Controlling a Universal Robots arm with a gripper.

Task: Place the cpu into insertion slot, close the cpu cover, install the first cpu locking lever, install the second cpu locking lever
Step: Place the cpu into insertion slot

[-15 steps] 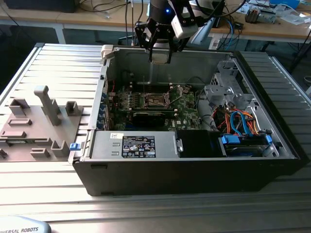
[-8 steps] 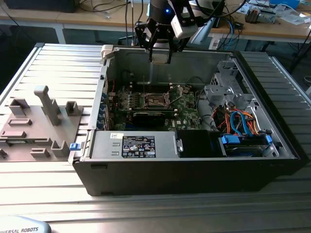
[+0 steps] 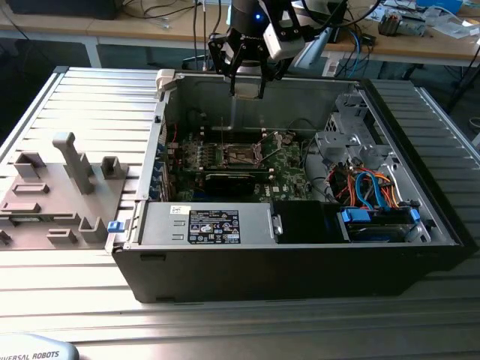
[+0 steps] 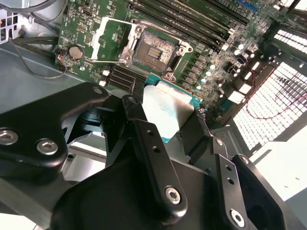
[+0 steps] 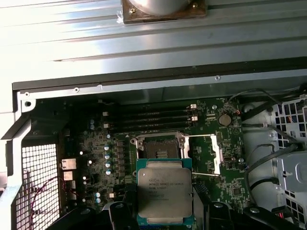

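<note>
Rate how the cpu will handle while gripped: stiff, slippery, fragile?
Probably rigid: the cpu sits flat and unbent, held in the gripper. Possibly slippery: its smooth metal top shines, and the grip seems to be on thin edges only. Likely light, being a thin flat plate, so a nudge against the insertion slot rim could shift it.

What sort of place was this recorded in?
Probably a robotics lab or workshop: an open computer case sits on a ribbed metal table, cluttered wooden workbenches with cables stand behind, and the gripper holds the cpu over the motherboard.
</note>
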